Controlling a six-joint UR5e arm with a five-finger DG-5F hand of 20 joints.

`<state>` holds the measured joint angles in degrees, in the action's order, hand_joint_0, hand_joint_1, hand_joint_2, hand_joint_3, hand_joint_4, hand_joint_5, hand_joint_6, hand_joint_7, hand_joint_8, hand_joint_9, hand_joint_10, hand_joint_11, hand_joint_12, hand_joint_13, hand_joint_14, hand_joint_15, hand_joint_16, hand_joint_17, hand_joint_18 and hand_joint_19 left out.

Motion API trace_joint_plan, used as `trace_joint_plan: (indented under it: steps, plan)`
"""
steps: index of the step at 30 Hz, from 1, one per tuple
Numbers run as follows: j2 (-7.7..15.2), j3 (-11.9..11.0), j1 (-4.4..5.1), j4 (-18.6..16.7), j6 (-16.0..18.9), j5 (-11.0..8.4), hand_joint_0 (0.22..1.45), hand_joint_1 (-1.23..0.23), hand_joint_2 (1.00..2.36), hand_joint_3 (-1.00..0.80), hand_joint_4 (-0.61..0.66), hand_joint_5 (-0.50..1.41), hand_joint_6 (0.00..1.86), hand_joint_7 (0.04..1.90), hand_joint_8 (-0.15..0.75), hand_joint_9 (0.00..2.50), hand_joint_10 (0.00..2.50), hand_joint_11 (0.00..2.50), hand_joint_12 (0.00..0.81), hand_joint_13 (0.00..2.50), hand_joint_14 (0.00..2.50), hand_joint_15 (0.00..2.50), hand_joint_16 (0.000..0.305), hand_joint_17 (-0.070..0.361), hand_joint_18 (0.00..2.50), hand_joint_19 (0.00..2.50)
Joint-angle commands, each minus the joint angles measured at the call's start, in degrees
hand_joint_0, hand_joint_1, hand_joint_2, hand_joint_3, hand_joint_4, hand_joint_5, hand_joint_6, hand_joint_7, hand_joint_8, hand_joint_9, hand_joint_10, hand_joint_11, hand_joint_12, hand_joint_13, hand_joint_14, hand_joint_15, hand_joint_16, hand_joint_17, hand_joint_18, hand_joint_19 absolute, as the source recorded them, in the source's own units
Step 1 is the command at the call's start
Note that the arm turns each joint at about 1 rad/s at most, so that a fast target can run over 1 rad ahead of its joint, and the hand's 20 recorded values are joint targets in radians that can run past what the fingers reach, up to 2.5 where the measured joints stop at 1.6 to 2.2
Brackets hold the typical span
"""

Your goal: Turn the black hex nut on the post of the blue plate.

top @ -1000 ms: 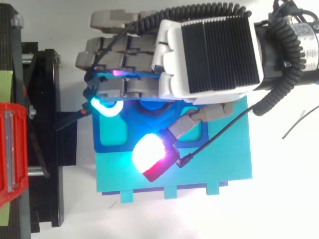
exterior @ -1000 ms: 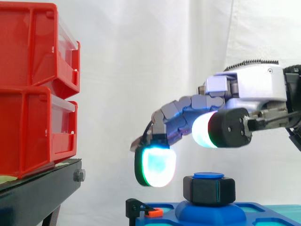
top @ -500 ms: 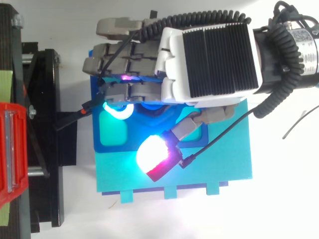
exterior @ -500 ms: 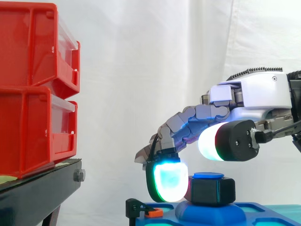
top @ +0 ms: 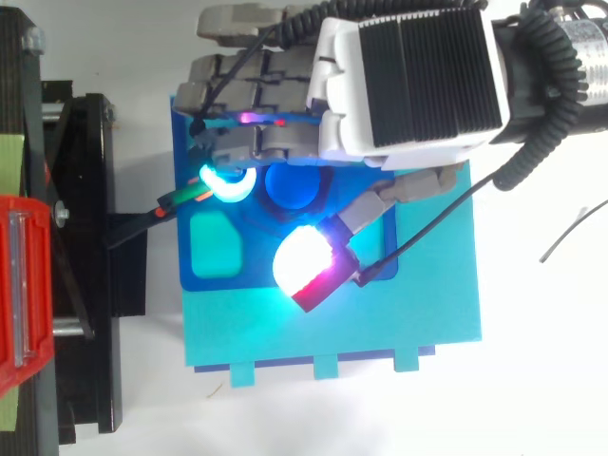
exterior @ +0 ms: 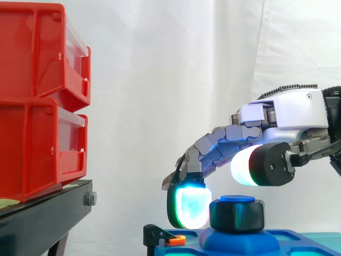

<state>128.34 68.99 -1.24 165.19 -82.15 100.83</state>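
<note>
While the hand (exterior: 282, 114) reaches in over the post (top: 293, 185) from 3 o'clock in side view, its fingers (exterior: 213, 146) are curled down round the black hex nut (exterior: 236, 215). One cyan pad (exterior: 189, 207) sits at the nut's 9 o'clock flank, touching or as good as. The thumb pad (exterior: 254, 165) is clear of it, approx 1 o'clock above. So it's a hook, not a pinch.

Nut sits on the post, right on the raised hub of the blue plate (exterior: 240, 241), w/ the post's blue cap showing above it. From top, the cyan pad is at 9 o'clock of the post and the thumb at 6 o'clock; plate lies on a teal board (top: 380, 332).

Step, I'd judge: mid-turn, finger set to sweep the nut round. Next move prob needs that pad pressed on the flat as it swings, then a lift + re-seat on the next flat. Thumb may have to drop to brace. Risk: pad slips off a corner.
</note>
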Motion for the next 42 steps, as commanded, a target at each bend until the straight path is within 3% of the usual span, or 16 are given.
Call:
trace_joint_plan:
  steps: [1,8,10,11,14,18,23,25,27,28,33,37,42]
  plan:
    - [0.0,0.0,-0.69,-0.1,0.0,1.21,0.47,-0.28,1.0,-0.5,0.21,-0.21,0.71,0.95,0.282,0.43,0.0,0.1,0.377,0.4,0.0,0.1,0.056,0.127,0.25,0.14]
    - [0.1,0.0,-2.72,-0.5,-0.1,4.46,0.47,-0.28,1.0,-0.5,0.22,-0.21,0.71,0.96,0.283,0.43,0.0,0.1,0.376,0.41,0.0,0.1,0.056,0.126,0.26,0.14]
    - [0.1,0.0,-3.33,-0.8,-0.1,5.78,0.47,-0.28,1.0,-0.5,0.21,-0.21,0.71,0.96,0.283,0.43,0.0,0.1,0.375,0.41,0.0,0.1,0.056,0.126,0.26,0.14]
    - [0.1,0.0,-4.12,-1.3,0.1,7.62,0.47,-0.28,1.0,-0.5,0.21,-0.21,0.71,0.96,0.282,0.43,0.0,0.09,0.376,0.41,0.0,0.1,0.056,0.126,0.26,0.14]
    - [0.1,0.0,-4.65,-1.4,0.4,8.15,0.47,-0.28,1.0,-0.5,0.21,-0.21,0.71,0.96,0.283,0.43,0.0,0.1,0.376,0.41,0.0,0.1,0.056,0.126,0.26,0.14]
    - [0.1,0.0,-4.65,-2.2,0.6,8.33,0.47,-0.28,1.0,-0.5,0.22,-0.21,0.71,0.96,0.281,0.43,0.0,0.1,0.376,0.41,0.0,0.1,0.056,0.126,0.26,0.14]
    - [0.0,-0.9,-3.86,-2.3,0.9,7.71,0.47,-0.29,1.0,-0.5,0.21,-0.2,0.7,0.97,0.283,0.43,0.0,0.1,0.376,0.41,0.0,0.1,0.056,0.126,0.26,0.14]
    - [0.1,-1.6,-3.16,-2.2,0.9,5.78,0.47,-0.29,1.0,-0.5,0.22,-0.2,0.68,0.99,0.282,0.43,0.0,0.1,0.375,0.41,0.0,0.1,0.056,0.126,0.26,0.15]
    - [0.1,-1.6,-2.45,-2.2,0.9,5.78,0.47,-0.29,1.0,-0.5,0.21,-0.2,0.65,1.02,0.284,0.44,0.0,0.1,0.375,0.41,0.0,0.1,0.056,0.126,0.26,0.15]
    - [0.1,-1.7,-1.84,-2.4,0.9,2.97,0.47,-0.29,1.0,-0.5,0.21,-0.19,0.64,1.04,0.284,0.44,0.0,0.1,0.375,0.41,0.0,0.1,0.056,0.126,0.26,0.15]
    - [0.1,-1.7,-0.34,-2.5,0.9,0.77,0.42,-0.45,1.0,-0.5,0.23,-0.18,0.5,1.18,0.291,0.42,0.0,0.09,0.397,0.42,0.0,0.11,0.062,0.139,0.27,0.15]
    - [0.1,-2.3,0.98,-2.2,0.5,-0.99,0.36,-0.55,1.0,-0.5,0.26,-0.19,0.5,1.11,0.304,0.41,0.0,0.1,0.419,0.41,0.0,0.1,0.066,0.149,0.27,0.15]
    - [0.1,-2.2,2.12,-1.8,-0.1,-3.27,0.34,-0.51,1.0,-0.5,0.28,-0.19,0.5,1.12,0.312,0.4,0.0,0.11,0.431,0.41,0.0,0.11,0.068,0.154,0.27,0.15]
